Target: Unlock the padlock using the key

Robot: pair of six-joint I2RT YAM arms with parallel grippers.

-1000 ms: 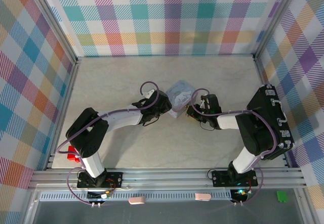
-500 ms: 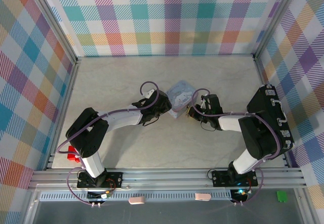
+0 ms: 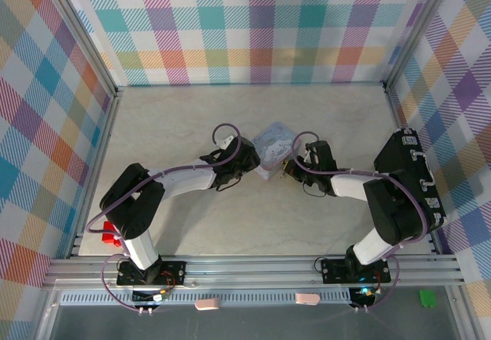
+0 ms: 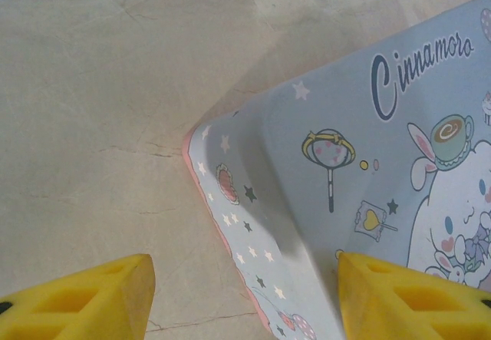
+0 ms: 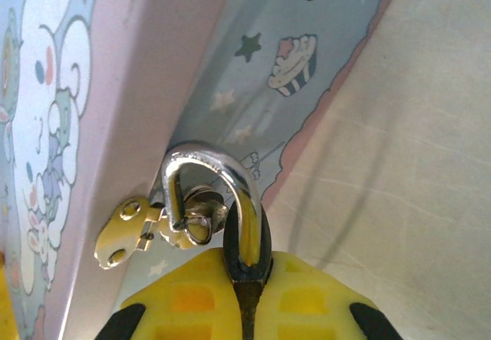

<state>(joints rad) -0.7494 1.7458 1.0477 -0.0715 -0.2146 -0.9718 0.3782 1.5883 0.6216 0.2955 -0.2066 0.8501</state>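
In the right wrist view the padlock (image 5: 241,196) shows a dark body and a silver U shackle hooked through the brass hasp (image 5: 126,229) on the pale-blue cartoon tin (image 5: 230,64). My right gripper (image 5: 245,262) is shut on the padlock's body, its yellow fingers (image 5: 184,302) pressed together around it. Seen from above, the right gripper (image 3: 289,168) sits at the tin's (image 3: 270,142) right side and the left gripper (image 3: 250,163) at its left. The left gripper (image 4: 245,302) is open, its fingers straddling a lower corner of the tin (image 4: 368,194) without touching it. The key is hidden.
A red block (image 3: 110,234) lies by the left arm's base near the left rail. A black case (image 3: 414,183) stands against the right wall. Bare marble tabletop (image 3: 176,117) stretches behind and in front of the tin.
The right gripper has risen a little, and the right forearm has swung slightly. The left arm has stayed put.
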